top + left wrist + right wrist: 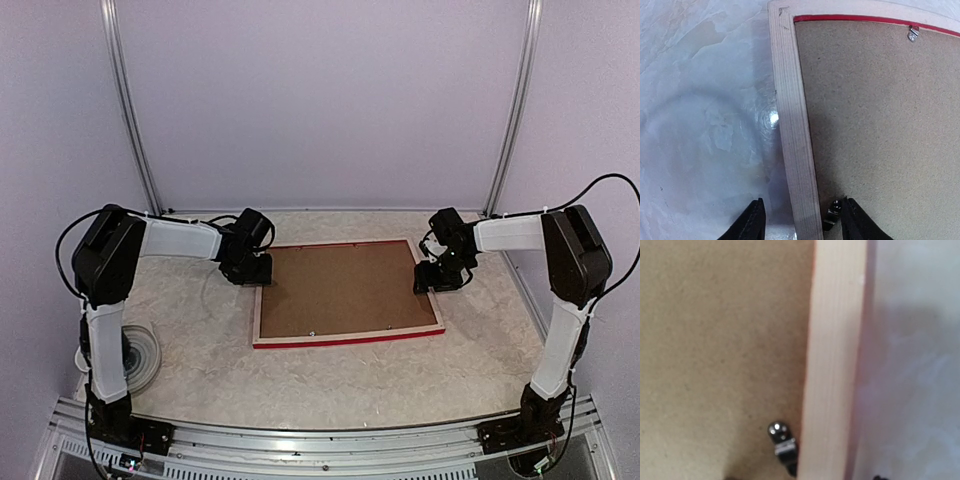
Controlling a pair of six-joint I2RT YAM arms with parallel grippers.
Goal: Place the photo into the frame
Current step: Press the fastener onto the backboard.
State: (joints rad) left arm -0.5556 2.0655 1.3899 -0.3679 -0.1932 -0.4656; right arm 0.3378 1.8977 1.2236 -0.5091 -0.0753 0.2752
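The frame (257,312) lies face down in the middle of the table, pale wood up, with its red front showing along the near edge. The brown backing board (340,288) fills it. The photo is hidden. My left gripper (256,274) is open and straddles the frame's left rail (790,115), one finger on the table and the other over the board (880,125) beside a metal clip (832,214). My right gripper (433,282) is open over the right rail (832,360). Only its fingertips show at the bottom edge of the right wrist view, near a clip (781,440).
A round clear-rimmed object (140,355) lies at the left by the left arm's base. Another metal clip (913,34) sits on the frame's far rail. An aluminium rail (320,440) runs along the table's near edge. Walls close off the back and sides.
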